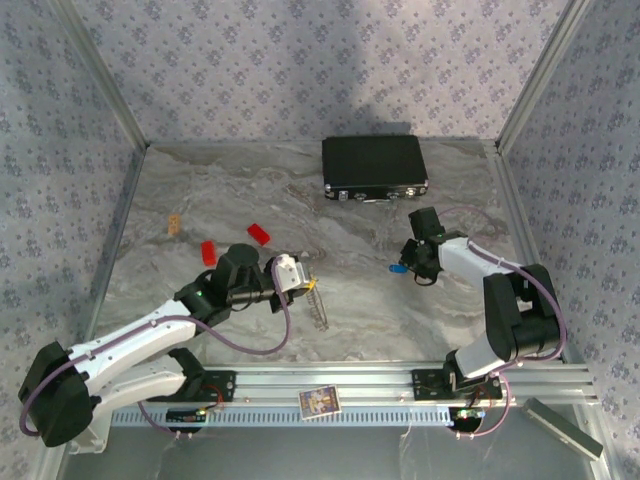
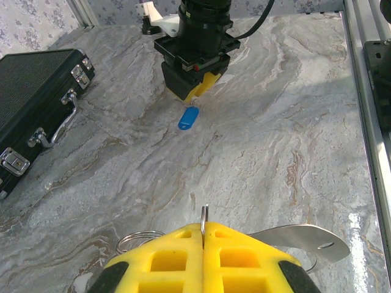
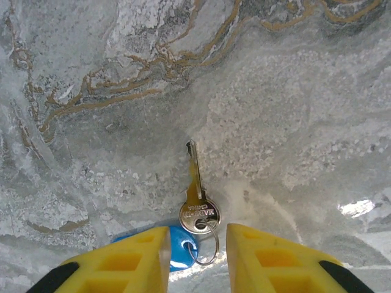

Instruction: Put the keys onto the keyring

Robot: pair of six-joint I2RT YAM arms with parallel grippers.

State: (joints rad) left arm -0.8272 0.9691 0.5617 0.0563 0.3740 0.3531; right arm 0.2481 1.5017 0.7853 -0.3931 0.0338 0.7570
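Between my right gripper (image 3: 197,235)'s yellow fingers (image 3: 131,259) lies the blue key (image 3: 198,213). Its silver blade points straight out ahead of the fingertips, flat on the marble table (image 3: 293,91). Its blue plastic tag (image 3: 179,251) sits partly under the finger on the left of my wrist view, joined by a small split ring. The jaws stand apart, one on either side of the key's head, with no pinch on it yet, but this gripper is closing.

My left gripper (image 2: 203,231) is clenched on the keyring (image 2: 203,215). A thin wire is nipped upright between its pads, with loops curling out to its left and a flat metal tab (image 2: 302,243) to its right.

I judge the step in hand to be picking up the blue key, with threading not begun. The next move calls for closing on the head or the tag, low enough to catch something lying flat. After that comes a carry across to the wire end my left gripper holds.

My right gripper sits to the right of the left one, with the key just beneath it. The black case (image 1: 375,167) lies beyond my right gripper and the red blocks (image 1: 208,252) behind my left, and neither stands between the two. The trouble I expect is the key's thinness against the table, and the tag swinging on its ring
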